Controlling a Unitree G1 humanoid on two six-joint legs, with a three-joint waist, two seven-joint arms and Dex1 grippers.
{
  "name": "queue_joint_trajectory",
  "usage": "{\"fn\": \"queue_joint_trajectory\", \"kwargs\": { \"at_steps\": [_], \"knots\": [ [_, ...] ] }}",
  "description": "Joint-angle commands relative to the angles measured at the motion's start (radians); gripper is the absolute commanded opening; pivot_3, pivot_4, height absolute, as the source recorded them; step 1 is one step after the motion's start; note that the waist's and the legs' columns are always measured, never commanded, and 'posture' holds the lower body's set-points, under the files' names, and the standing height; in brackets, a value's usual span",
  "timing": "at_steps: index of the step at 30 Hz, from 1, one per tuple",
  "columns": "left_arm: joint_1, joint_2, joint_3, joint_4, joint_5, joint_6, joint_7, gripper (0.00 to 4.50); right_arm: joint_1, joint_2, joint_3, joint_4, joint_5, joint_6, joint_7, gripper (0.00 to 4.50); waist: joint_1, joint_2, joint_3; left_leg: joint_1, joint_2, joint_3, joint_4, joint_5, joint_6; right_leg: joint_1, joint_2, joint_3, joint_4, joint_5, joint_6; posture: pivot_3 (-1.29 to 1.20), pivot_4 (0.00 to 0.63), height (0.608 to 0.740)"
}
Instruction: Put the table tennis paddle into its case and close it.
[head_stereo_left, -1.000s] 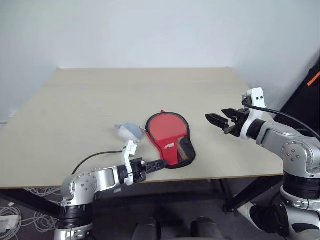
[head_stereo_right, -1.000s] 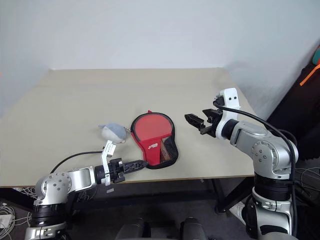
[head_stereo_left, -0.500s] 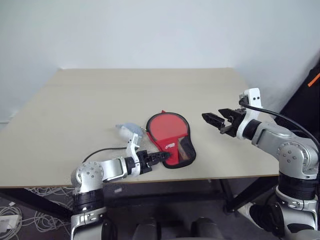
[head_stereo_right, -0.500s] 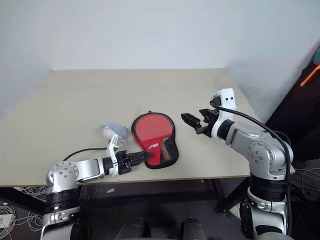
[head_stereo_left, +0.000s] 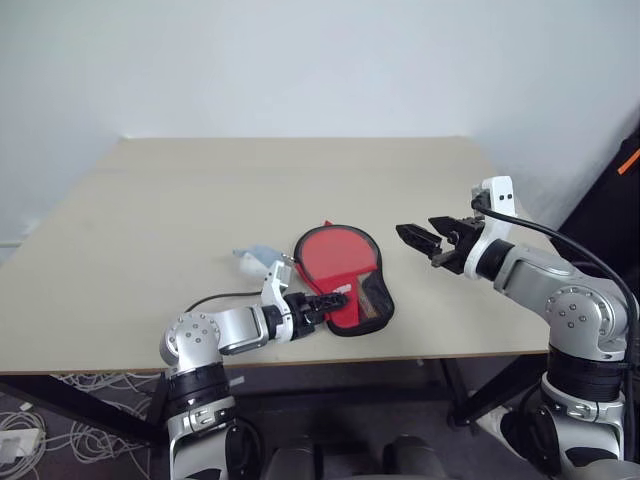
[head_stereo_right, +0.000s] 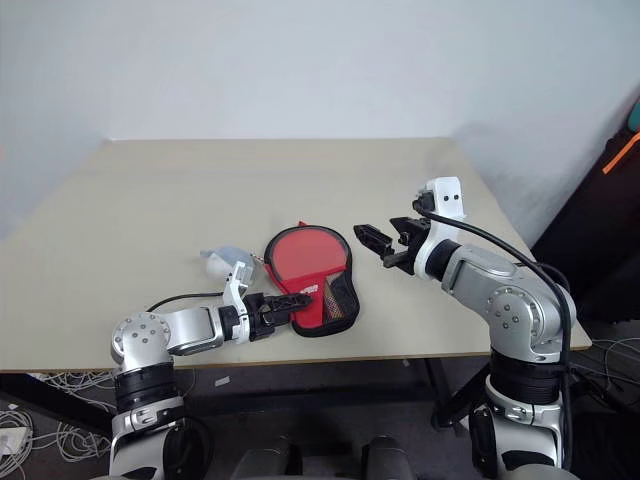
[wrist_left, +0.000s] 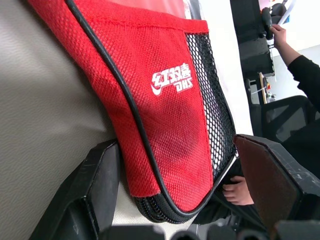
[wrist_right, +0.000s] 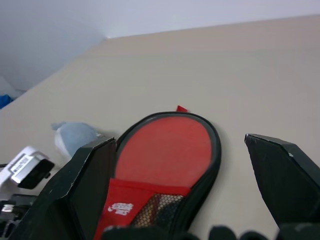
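The case (head_stereo_left: 372, 300) lies flat near the table's front edge, clear panel up. The table tennis paddle (head_stereo_left: 338, 256) is inside it, its red face showing through the panel. Through the black mesh (wrist_left: 212, 115) beside the red logo patch (wrist_left: 170, 85) I see the wooden handle (wrist_right: 150, 212). My left gripper (head_stereo_left: 335, 298) is open at the case's narrow end, one finger (wrist_left: 95, 190) on each side of it. My right gripper (head_stereo_left: 412, 238) hangs open above the table, just right of the case's round end.
A small pale grey plush toy rests on the table (head_stereo_left: 200, 190) just left of the case. A person's hand (wrist_left: 235, 192) and dark sleeve (wrist_left: 305, 75) show beyond the table's edge in the left wrist view.
My left gripper has moved in from the table's front edge, further over the case's narrow end, and now straddles it. The right gripper has hardly moved.
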Motion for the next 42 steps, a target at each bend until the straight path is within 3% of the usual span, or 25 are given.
{"fn": "queue_joint_trajectory", "kwargs": {
  "at_steps": [1,4,7,16,22,29,36,42],
  "knots": [
    [0.017,0.002,-0.082,0.01,0.073,0.022,0.023,3.74,-0.033,0.002,-0.008,-0.033,0.017,-0.007,-0.011,4.5,0.0,0.0,-0.001,0.0,0.0,0.0,0.0,0.0,0.0,0.0,0.0,0.0,0.0,0.0,0.0,0.0,0.0,0.74],
    [0.031,0.011,-0.101,0.014,0.092,0.015,0.008,3.74,-0.036,0.003,-0.005,-0.029,0.019,-0.009,-0.014,4.5,0.0,0.002,-0.002,0.0,0.0,0.0,0.0,0.0,0.0,0.0,0.0,0.0,0.0,0.0,0.0,0.0,0.0,0.74],
    [0.045,0.028,-0.128,0.026,0.107,0.01,-0.01,3.15,-0.04,0.004,-0.002,-0.025,0.02,-0.011,-0.014,4.5,-0.001,0.003,-0.003,0.001,0.0,0.0,-0.001,0.0,0.0,0.0,0.0,0.0,0.0,0.0,0.0,0.0,0.0,0.74],
    [0.026,0.037,-0.178,0.069,0.149,-0.001,-0.077,0.03,-0.057,0.007,-0.002,-0.022,0.024,-0.006,-0.015,4.5,0.0,0.003,-0.003,0.0,0.0,0.0,-0.001,0.0,0.0,-0.001,0.0,0.0,-0.001,-0.001,0.001,0.0,0.0,0.74],
    [0.002,0.018,-0.218,0.076,0.163,-0.006,-0.131,0.03,-0.064,0.014,-0.004,-0.025,0.029,0.0,-0.018,4.5,0.004,0.003,-0.003,0.0,-0.001,0.0,-0.001,-0.001,0.0,0.0,-0.001,0.0,-0.001,-0.001,0.001,0.0,0.0,0.74],
    [-0.043,0.007,-0.301,-0.018,0.069,0.061,-0.23,0.03,-0.07,0.013,0.0,-0.019,0.025,0.001,-0.019,4.5,0.024,0.002,-0.002,-0.003,-0.001,0.0,-0.001,-0.001,0.001,-0.002,-0.001,0.0,-0.002,-0.001,0.002,0.0,0.0,0.74],
    [-0.035,0.127,-0.442,-0.099,-0.075,0.062,-0.302,0.03,-0.072,0.014,0.004,-0.012,0.022,-0.001,-0.018,4.5,0.019,0.003,-0.002,-0.002,0.0,0.0,-0.001,-0.001,0.001,-0.003,0.0,0.0,-0.001,-0.001,0.001,0.0,0.0,0.74],
    [-0.008,0.287,-0.517,-0.173,-0.194,0.062,-0.355,0.03,-0.069,0.013,0.005,-0.013,0.021,-0.001,-0.019,4.5,0.017,0.003,-0.001,-0.002,0.0,0.001,-0.001,-0.001,0.001,-0.004,0.0,0.001,-0.001,-0.001,0.001,0.0,0.0,0.74]
  ]
}}
